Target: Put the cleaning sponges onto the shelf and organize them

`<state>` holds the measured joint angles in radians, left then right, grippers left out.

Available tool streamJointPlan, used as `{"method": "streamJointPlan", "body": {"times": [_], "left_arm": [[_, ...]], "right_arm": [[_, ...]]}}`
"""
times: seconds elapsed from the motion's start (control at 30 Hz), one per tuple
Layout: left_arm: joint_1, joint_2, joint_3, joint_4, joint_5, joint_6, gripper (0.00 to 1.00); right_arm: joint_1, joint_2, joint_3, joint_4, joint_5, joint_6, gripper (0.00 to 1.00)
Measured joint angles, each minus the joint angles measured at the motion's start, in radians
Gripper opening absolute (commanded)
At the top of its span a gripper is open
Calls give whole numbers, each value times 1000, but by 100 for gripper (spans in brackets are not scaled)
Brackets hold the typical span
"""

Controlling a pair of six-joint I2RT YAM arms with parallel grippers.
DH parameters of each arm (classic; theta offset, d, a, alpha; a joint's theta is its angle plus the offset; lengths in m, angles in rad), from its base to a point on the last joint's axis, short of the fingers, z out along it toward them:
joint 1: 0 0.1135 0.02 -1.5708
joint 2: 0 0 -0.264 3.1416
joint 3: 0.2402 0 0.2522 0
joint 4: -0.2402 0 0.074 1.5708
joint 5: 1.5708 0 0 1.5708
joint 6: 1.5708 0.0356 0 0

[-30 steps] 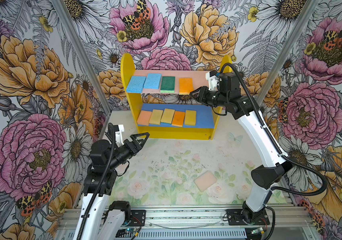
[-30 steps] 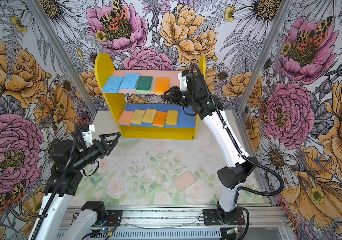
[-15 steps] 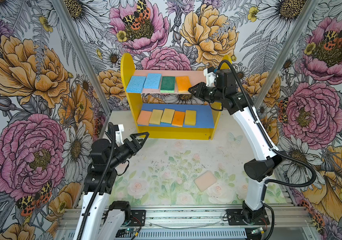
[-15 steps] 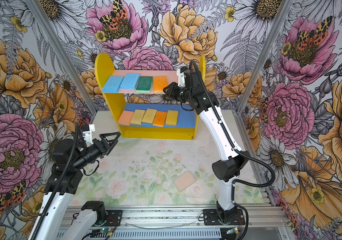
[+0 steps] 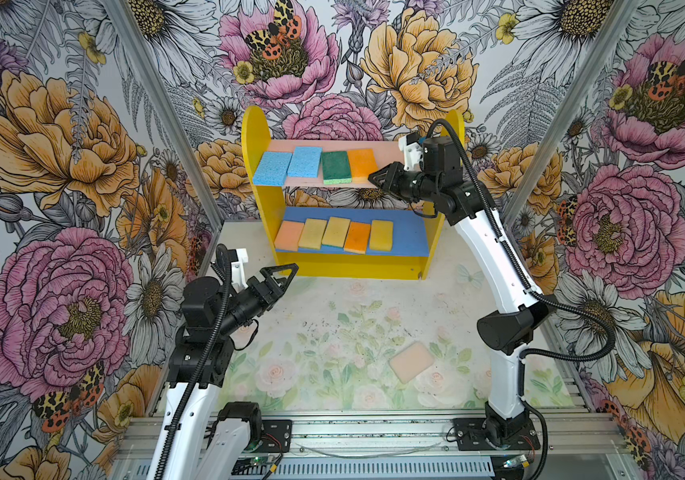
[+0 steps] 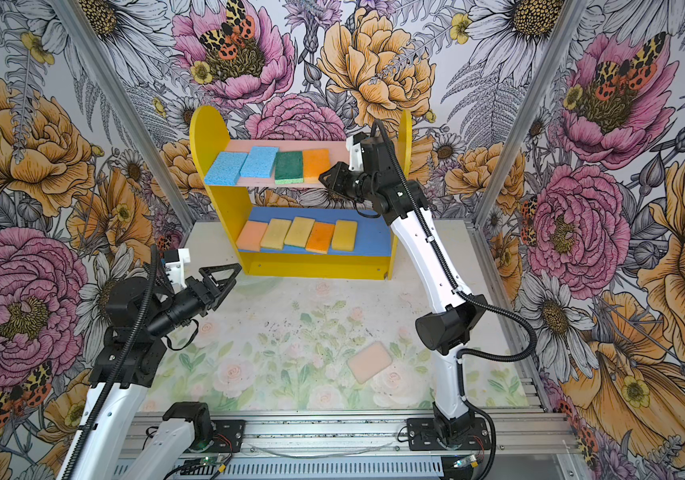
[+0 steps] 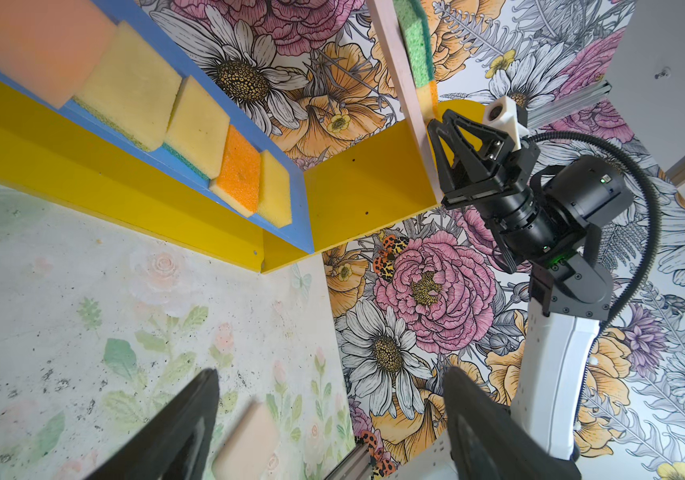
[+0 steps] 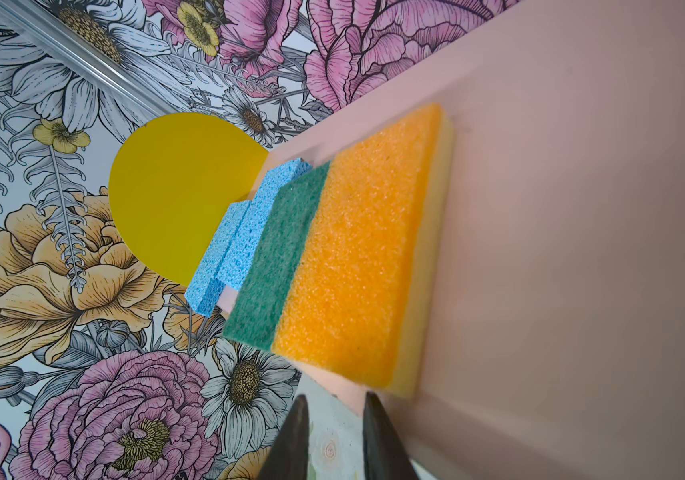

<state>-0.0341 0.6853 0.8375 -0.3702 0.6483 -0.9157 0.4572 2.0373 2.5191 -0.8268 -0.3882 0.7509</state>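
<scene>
While the right gripper (image 5: 376,179), jaws a little apart and empty, is maybe tidying the top row, the orange sponge (image 5: 362,165) is lying just past its tips on the shelf (image 5: 254,137). Next, the peach sponge (image 5: 411,362) on the floor (image 5: 332,316), ahead of the wide-apart, empty left gripper (image 7: 332,415), needs grabbing. Only the right wrist view is showing that small gap.

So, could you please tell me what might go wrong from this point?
The right end effector is close to the front corner of the upper orange sponge, which lies at the pink board's front edge; a nudge could knock it off or skew the green sponge beside it. The leftmost blue sponge appears to overhang that edge, so jolting the shelf may tip it off.
</scene>
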Motion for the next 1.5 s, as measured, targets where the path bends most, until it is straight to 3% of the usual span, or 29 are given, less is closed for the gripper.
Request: {"method": "streamJointPlan", "body": {"times": [0.43,1.0,1.5], "left_arm": [[0,14,0,7,0,-1,84],[5,-29,0,-37,1,17,84],[-3,-38,16,-105,0,60,85]], "right_arm": [[68,-43,-62,0,-11,-11,30],[129,179,197,1,47,26,16],[151,232,212,58,81,106,13]]}}
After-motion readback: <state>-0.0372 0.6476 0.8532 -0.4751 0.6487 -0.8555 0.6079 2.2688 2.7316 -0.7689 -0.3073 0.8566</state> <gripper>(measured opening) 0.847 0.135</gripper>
